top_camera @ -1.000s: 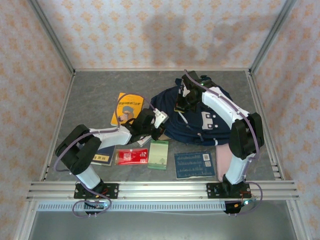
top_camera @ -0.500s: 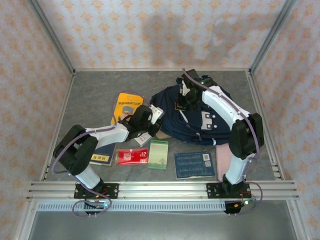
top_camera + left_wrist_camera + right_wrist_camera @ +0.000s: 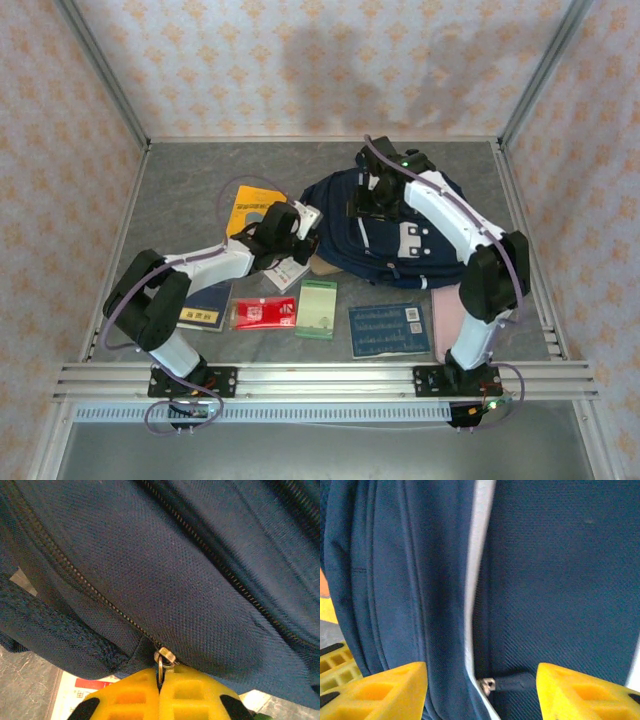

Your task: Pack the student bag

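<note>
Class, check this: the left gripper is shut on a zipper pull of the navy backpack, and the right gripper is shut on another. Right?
Not quite. The right gripper is open: the right wrist view shows its jaws apart on either side of a black zipper pull. The left gripper is indeed shut on a metal zipper pull of the navy backpack.

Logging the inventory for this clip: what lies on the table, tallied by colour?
Navy student bag: 1
Orange book: 1
Dark booklet: 1
Red packet: 1
Green notebook: 1
Blue book: 1
Pink sheet: 1
White booklet: 1
Tan item: 1
Total: 9
</note>
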You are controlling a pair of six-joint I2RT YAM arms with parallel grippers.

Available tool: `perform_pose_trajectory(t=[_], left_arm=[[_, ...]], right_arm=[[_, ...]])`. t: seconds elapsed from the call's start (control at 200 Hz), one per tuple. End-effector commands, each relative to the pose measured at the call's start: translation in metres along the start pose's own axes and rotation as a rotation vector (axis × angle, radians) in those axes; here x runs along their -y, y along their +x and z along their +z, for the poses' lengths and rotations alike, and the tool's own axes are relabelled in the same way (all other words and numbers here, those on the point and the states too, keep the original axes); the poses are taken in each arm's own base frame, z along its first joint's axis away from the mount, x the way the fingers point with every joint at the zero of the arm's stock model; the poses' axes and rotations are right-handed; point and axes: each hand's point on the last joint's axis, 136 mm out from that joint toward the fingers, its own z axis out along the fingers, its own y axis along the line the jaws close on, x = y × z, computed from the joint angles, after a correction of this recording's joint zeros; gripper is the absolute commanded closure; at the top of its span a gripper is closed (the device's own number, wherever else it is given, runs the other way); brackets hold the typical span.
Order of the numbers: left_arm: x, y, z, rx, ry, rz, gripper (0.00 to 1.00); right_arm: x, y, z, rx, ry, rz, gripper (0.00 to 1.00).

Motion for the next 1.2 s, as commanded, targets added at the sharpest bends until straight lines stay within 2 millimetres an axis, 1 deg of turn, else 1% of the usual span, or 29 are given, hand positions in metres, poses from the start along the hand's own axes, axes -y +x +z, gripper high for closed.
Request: perform_pose_trajectory(t=[0.0,0.05,0.1,0.15,0.195,0.27,0.375,0.43,0.47,0.54,0.646,0.701,0.741,0.861,0.966,1.086,1.146,1.196], left_arm=[[0.02,-0.032,-0.019,0.072,0.042,-0.02,1.0],[0.029,-0.033,-0.02,0.063,0.052,-0.003,1.0],[0.039,-0.036,-0.021,0.058,0.063,0.011,1.0],[0.047,-0.038,-0.022,0.053,0.068,0.02,1.0],[0.052,-0.041,-0.023,0.055,0.07,0.018,1.0],[0.059,-0.046,-0.027,0.067,0.081,-0.002,1.0],[0.072,-0.048,-0.031,0.074,0.097,-0.026,1.0],[0.08,-0.045,-0.03,0.065,0.11,-0.026,1.0],[0.087,-0.041,-0.03,0.055,0.117,-0.018,1.0],[0.093,-0.032,-0.026,0.028,0.115,-0.014,1.0],[0.095,-0.022,-0.022,0.012,0.114,-0.039,1.0],[0.096,-0.019,-0.021,0.012,0.116,-0.056,1.0],[0.096,-0.017,-0.019,0.006,0.117,-0.061,1.0],[0.098,-0.007,-0.015,-0.024,0.118,-0.069,1.0],[0.099,-0.001,-0.009,-0.046,0.125,-0.082,1.0],[0.102,0.004,-0.001,-0.08,0.133,-0.094,1.0],[0.104,0.003,0.003,-0.086,0.138,-0.099,1.0],[0.105,0.001,0.008,-0.092,0.141,-0.107,1.0]], right_arm=[[0.03,0.012,-0.045,0.091,0.104,0.154,0.44],[0.039,0.028,-0.049,0.082,0.11,0.209,0.52],[0.05,0.046,-0.052,0.068,0.122,0.259,0.61],[0.063,0.065,-0.053,0.057,0.142,0.306,0.76],[0.075,0.084,-0.052,0.042,0.162,0.346,0.88],[0.093,0.117,-0.042,0.0,0.186,0.403,1.0],[0.107,0.155,-0.024,-0.069,0.196,0.466,1.0],[0.115,0.169,-0.012,-0.085,0.203,0.504,1.0],[0.118,0.174,-0.004,-0.092,0.208,0.522,1.0],[0.12,0.173,0.005,-0.08,0.192,0.531,1.0],[0.133,0.164,0.02,-0.067,0.236,0.547,1.0],[0.142,0.157,0.026,-0.069,0.271,0.561,1.0],[0.146,0.148,0.031,-0.062,0.28,0.56,1.0],[0.17,0.118,0.036,-0.024,0.362,0.584,1.0],[0.187,0.095,0.045,-0.02,0.377,0.625,1.0],[0.192,0.065,0.054,-0.02,0.355,0.617,1.0],[0.194,0.049,0.052,0.002,0.356,0.6,1.0],[0.193,0.039,0.048,0.007,0.35,0.59,1.0]])
